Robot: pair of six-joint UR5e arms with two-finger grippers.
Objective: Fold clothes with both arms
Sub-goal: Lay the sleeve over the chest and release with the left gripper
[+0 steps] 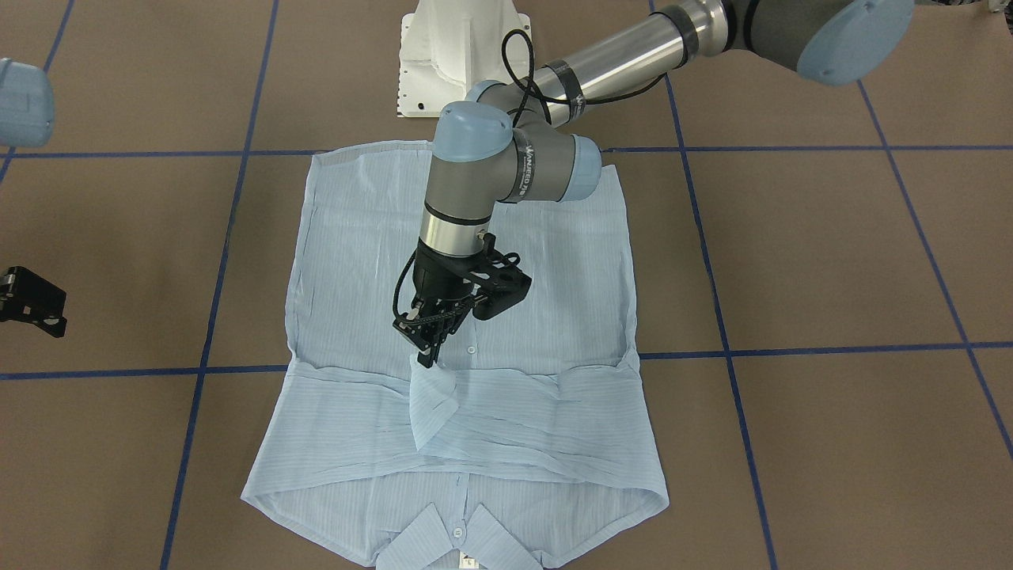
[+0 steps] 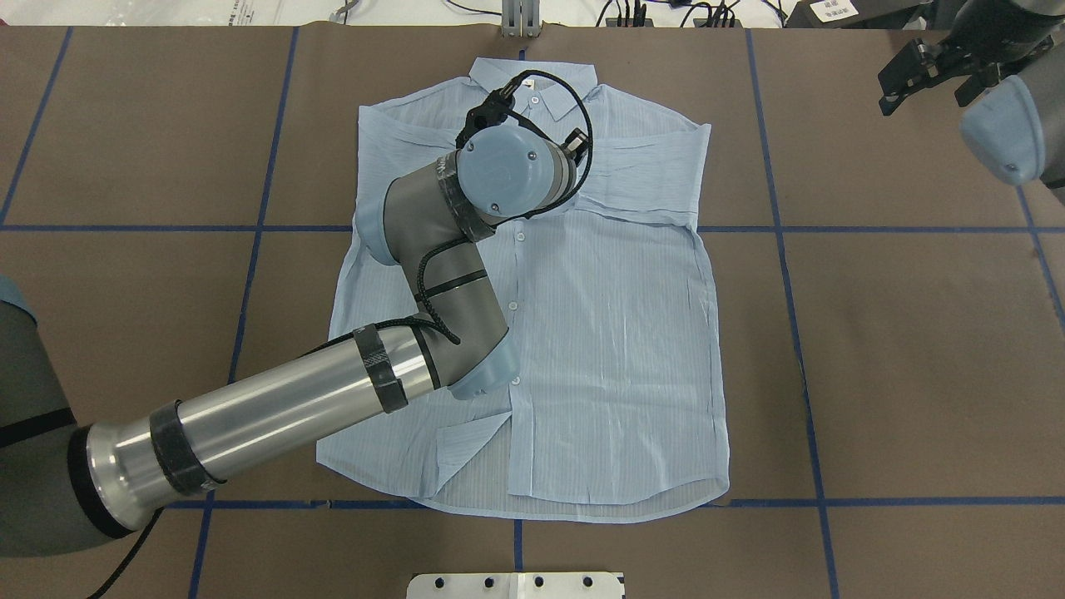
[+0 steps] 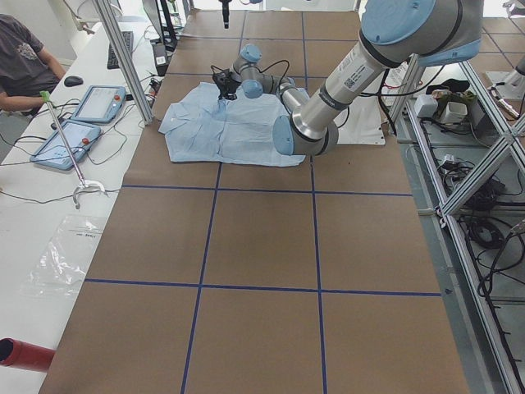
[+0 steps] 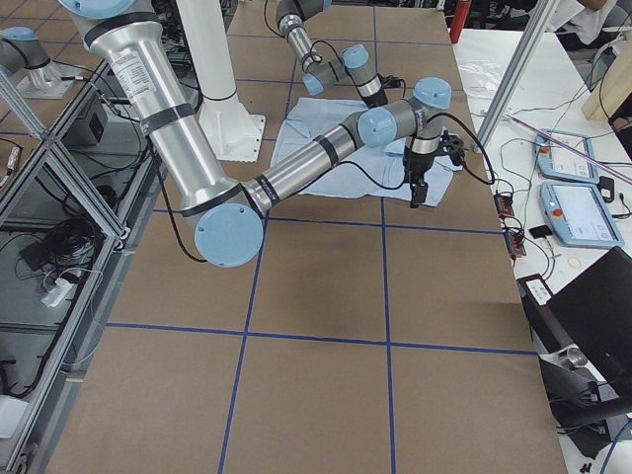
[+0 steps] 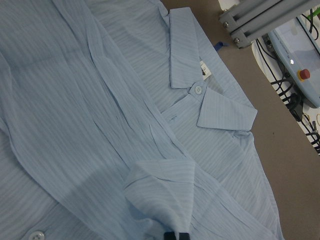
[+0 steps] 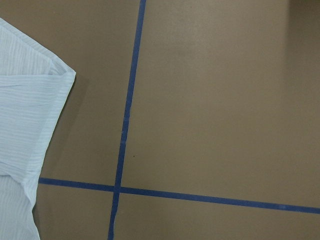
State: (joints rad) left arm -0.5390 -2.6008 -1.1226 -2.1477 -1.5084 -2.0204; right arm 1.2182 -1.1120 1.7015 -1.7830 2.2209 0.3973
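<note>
You are seeing the left arm reaching out over the table, its elbow bending above the shirt's front and its wrist pointing steeply down. The left gripper is hanging at mid-chest with its fingers pressed together, their tips holding up the edge of a sleeve cuff. You can see that cloth is caught between them.

The right arm is holding off to the side, well apart from the cloth, its wrist aiming down at bare table. The pictures are showing you that the right gripper is spread.

You are counting one shirt, lying flat and buttoned with its collar towards the operators' side, two sleeves crossing its chest, two arms and two grippers.
</note>
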